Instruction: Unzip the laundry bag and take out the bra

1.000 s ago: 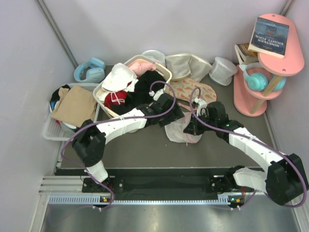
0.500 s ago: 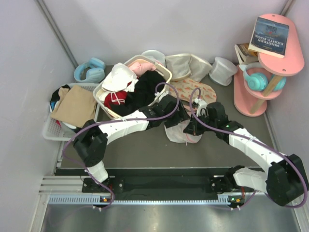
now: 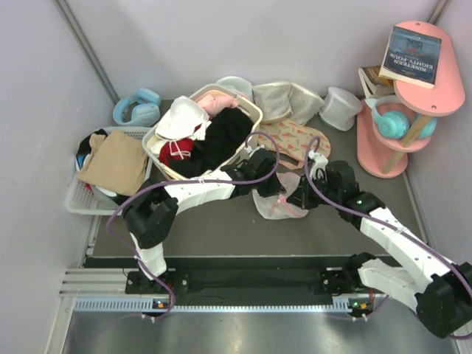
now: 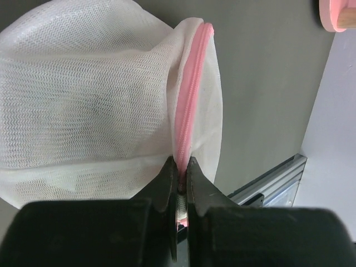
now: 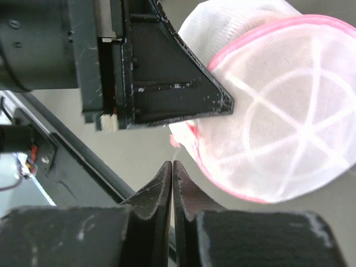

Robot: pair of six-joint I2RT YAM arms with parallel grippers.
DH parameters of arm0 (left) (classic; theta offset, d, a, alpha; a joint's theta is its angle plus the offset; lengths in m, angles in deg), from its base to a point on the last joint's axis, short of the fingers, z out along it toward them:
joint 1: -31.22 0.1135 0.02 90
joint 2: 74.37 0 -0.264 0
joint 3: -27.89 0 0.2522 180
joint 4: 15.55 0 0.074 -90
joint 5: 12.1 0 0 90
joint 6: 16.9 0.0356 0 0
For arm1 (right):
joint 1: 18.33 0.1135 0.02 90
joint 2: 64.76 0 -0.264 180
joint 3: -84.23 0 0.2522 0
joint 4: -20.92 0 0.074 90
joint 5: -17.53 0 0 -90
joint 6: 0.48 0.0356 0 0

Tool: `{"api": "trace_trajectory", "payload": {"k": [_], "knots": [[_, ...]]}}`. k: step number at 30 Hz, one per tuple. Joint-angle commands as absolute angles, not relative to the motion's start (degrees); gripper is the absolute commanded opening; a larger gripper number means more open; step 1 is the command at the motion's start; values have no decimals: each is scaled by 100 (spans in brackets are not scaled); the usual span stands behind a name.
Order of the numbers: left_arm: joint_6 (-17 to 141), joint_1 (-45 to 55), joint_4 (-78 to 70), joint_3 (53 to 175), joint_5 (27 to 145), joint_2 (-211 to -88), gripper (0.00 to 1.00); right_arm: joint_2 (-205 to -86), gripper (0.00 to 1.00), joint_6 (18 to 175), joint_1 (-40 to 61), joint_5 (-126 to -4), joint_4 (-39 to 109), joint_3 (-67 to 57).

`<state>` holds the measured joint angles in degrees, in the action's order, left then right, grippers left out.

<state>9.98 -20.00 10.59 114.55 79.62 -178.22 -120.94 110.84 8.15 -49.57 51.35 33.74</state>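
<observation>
The laundry bag (image 3: 279,205), white mesh with a pink zip rim, lies on the dark mat between both arms. In the left wrist view my left gripper (image 4: 179,167) is shut on the pink zip rim (image 4: 189,105), with the mesh (image 4: 83,94) bulging to its left. My left gripper (image 3: 269,188) sits at the bag's upper left edge in the top view. My right gripper (image 5: 172,165) is shut with nothing seen between its tips, just below the bag's pink edge (image 5: 278,122). It (image 3: 299,199) is at the bag's right side. The bra is hidden.
A cream laundry basket (image 3: 251,112) full of clothes stands behind the left arm. A white crate (image 3: 77,199) and blue headphones (image 3: 138,107) are at the left. Printed pink cloth (image 3: 295,140) and white pouches (image 3: 284,99) lie behind the bag. A pink shelf (image 3: 394,125) stands at the right.
My left gripper has moved right onto the bag and closed on its pink zip rim. The right arm has shifted slightly right, still shut.
</observation>
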Motion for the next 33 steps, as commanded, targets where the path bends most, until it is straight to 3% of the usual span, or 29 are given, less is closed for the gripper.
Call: {"api": "trace_trajectory", "payload": {"k": [1,2,5,9,23,33], "knots": [[911,-2029,770,11601,7843,-17466,0,-11636,7,11517,865,-5304,5524,3338],[876,-2029,761,11601,7843,-17422,0,-11609,17,11597,865,-5365,5551,3338],[701,-2037,761,11557,7615,-17325,0,-11618,30,11755,857,-5340,5446,3346],[604,-2046,753,11600,7632,-17316,0,-11846,40,11800,857,-5392,5340,3268],[612,-2116,902,11662,7597,-17290,0,-12382,41,11641,857,-5392,4813,3083],[621,-2125,937,11671,7570,-17299,0,-12365,37,11545,865,-5366,4796,2951]]}}
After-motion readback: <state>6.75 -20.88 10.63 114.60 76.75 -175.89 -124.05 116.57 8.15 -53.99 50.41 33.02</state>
